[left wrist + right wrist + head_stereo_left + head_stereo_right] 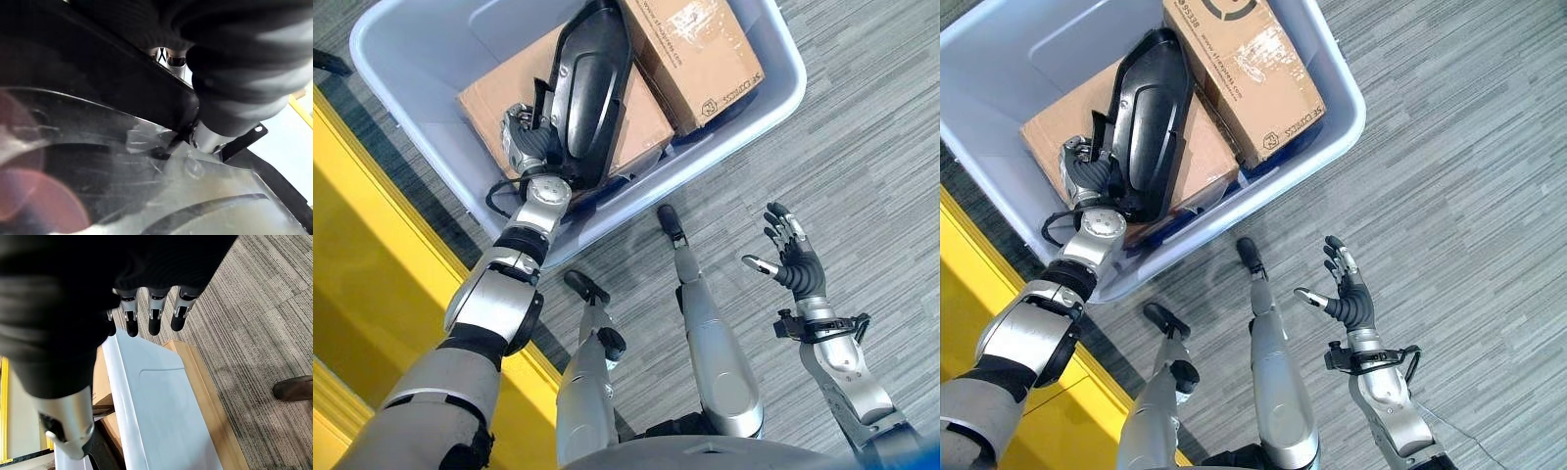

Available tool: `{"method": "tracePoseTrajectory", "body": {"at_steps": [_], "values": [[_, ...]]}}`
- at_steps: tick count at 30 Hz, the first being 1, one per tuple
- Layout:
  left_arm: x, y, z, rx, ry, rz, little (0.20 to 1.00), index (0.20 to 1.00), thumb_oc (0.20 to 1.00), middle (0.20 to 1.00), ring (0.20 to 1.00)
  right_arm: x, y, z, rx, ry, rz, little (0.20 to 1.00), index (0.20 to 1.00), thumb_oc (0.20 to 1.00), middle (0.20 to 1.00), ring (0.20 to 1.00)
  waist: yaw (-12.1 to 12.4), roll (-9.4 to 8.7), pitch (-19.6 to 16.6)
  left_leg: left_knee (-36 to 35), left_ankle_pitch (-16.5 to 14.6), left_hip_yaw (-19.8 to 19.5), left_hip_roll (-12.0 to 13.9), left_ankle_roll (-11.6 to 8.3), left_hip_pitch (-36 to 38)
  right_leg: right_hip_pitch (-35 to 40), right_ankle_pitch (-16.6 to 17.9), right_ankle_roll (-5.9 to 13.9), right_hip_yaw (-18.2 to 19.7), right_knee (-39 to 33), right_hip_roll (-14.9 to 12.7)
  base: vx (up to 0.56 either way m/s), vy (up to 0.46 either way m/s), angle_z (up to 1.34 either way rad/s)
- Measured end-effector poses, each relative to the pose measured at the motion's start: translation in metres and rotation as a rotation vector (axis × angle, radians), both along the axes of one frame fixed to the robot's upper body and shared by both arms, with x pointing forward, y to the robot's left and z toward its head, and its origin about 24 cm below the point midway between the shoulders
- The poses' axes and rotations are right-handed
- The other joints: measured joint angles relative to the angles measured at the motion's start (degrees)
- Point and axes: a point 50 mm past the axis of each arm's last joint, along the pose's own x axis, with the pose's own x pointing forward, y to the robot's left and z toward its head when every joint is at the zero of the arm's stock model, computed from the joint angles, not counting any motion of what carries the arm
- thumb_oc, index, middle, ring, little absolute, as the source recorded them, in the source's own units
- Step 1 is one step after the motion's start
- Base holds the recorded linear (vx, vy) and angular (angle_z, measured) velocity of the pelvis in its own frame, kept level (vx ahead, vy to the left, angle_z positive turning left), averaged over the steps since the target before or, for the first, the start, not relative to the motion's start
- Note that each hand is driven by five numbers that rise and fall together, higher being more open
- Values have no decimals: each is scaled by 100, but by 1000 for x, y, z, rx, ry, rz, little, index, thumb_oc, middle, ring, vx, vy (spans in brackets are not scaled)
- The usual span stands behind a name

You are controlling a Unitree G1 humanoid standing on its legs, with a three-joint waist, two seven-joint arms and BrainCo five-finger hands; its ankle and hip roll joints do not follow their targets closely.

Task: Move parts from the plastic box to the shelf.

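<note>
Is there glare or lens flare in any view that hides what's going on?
Left wrist view: pale glare washes over the glossy black plastic part, with a reddish flare patch beside it. Eye views: even light, only a glint off the taped brown cardboard box; the open right hand is clearly lit.

Left hand [530, 137] fingers (behind black part [592, 88]) hidden
</note>
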Motion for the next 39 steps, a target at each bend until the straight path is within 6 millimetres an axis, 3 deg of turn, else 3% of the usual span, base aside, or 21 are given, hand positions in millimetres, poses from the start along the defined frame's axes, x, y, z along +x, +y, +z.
{"method": "tracePoseTrajectory", "body": {"at_steps": [10, 14, 18, 27, 39], "values": [[0, -3, 0, -4, -4, -16, 200, 200, 200, 200, 200, 0, 0, 0, 7, 1, -1, 1000, 1000, 1000, 1000, 1000, 46, -14, -13, 1, 13, -28, 0, 3, -1, 8, 1, -1, -14, 24, -7, -2, 0, 0], [-15, -22, -12, -36, -68, -115, 200, 200, 200, 200, 200, 1, -1, 2, 9, -6, -2, 1000, 1000, 1000, 1000, 1000, 131, -13, -12, 1, 57, -193, 0, 14, 33, 130, 2, -4, -160, 25, -37, -4, 8, 13], [-34, -35, -10, -10, -166, -193, 200, 200, 200, 200, 200, 3, -4, 5, 6, -19, -19, 1000, 1000, 1000, 1000, 1000, 276, -12, -11, 1, 97, -318, -38, 47, 160, 339, 0, -3, -272, 30, -105, 10, 27, 20], [-65, -30, 32, 25, -431, -217, 200, 200, 200, 200, 200, 11, -10, 16, -7, -58, -28, 1000, 1000, 1000, 1000, 1000, 524, 3, -181, 1, 110, -468, -19, 48, 563, 830, -28, -26, -399, -5, -109, 4, 7, 6], [-84, -25, 20, 68, -392, -347, 200, 200, 200, 200, 200, 15, -14, 17, -39, -31, -8, 1000, 1000, 1000, 1000, 1000, 658, 72, -523, -3, 116, -682, 12, 32, 1030, 1471, -46, -54, -581, -102, -128, 27, -16, 7]]}}
